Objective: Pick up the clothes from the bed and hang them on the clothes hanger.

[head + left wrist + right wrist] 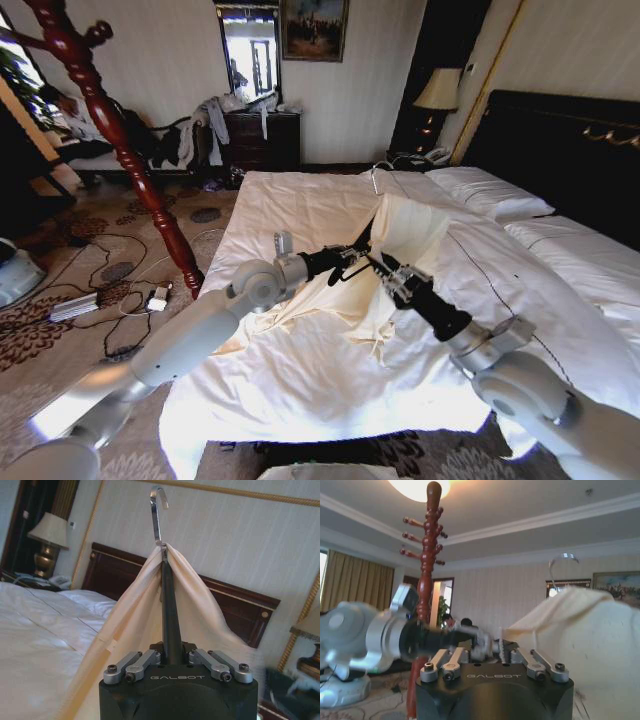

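Observation:
The clothes (410, 228), a cream shirt, hang partly over the clothes hanger (374, 182); the rest trails crumpled over the bed (300, 410). My left gripper (352, 258) is shut on the hanger's black bar (170, 610), and the silver hook (159, 510) stands up above the draped shirt (130, 625). My right gripper (381, 266) meets it from the other side, jaws opening at the shirt's edge (580, 630). From the right wrist, the left gripper (470, 637) sits just in front of the right gripper (500, 647).
A tall red-brown coat stand (120, 130) rises off the bed's left side, with cables (100, 300) on the carpet around its foot. A dark headboard (570, 150) and pillows are at the right. A dresser (262, 138) with grey garments stands against the far wall.

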### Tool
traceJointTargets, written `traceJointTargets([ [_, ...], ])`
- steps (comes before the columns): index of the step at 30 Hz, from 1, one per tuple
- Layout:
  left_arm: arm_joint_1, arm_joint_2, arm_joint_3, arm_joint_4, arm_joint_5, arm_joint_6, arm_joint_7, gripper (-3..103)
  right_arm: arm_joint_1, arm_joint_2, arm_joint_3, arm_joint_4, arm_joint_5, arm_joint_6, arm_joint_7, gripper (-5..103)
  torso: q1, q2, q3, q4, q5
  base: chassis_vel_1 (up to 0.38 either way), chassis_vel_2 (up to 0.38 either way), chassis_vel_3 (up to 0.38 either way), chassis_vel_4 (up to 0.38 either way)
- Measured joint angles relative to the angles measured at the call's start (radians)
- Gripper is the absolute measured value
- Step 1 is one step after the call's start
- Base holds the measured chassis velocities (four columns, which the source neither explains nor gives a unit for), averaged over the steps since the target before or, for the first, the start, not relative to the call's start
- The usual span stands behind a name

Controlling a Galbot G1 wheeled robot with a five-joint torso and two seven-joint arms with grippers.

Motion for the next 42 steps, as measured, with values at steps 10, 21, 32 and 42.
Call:
traceJointTargets([
  [10, 0.016, 0.091, -0.056, -0.036, -0.019, -0.003, -0.001, 18, -0.040, -0.014, 0.053, -0.027, -0.061, 0.114, -0.268, 73, 0.000, 0.000, 0.000, -0.0003, -0.0001, 0.000, 0.000, 0.000, 0.000],
  [21, 0.175, 0.333, -0.138, -0.226, -0.023, -0.008, 0.024, 18, 0.088, -0.022, 0.096, -0.099, 0.269, 0.086, -0.166, 100, 0.000, 0.000, 0.000, 0.0007, -0.0001, 0.000, 0.000, 0.000, 0.000],
  [32, 0.216, 0.373, -0.159, -0.323, 0.006, -0.016, 0.134, 18, 0.102, -0.035, 0.121, -0.214, 0.480, 0.117, -0.393, 100, 0.000, 0.000, 0.000, -0.0001, 0.0002, 0.000, 0.000, 0.000, 0.000],
  [42, 0.243, 0.396, -0.159, -0.284, 0.102, -0.049, 0.274, 18, 0.101, -0.117, 0.203, -0.322, 0.611, 0.044, -0.660, 100, 0.000, 0.000, 0.000, 0.0003, -0.0001, 0.000, 0.000, 0.000, 0.000],
])
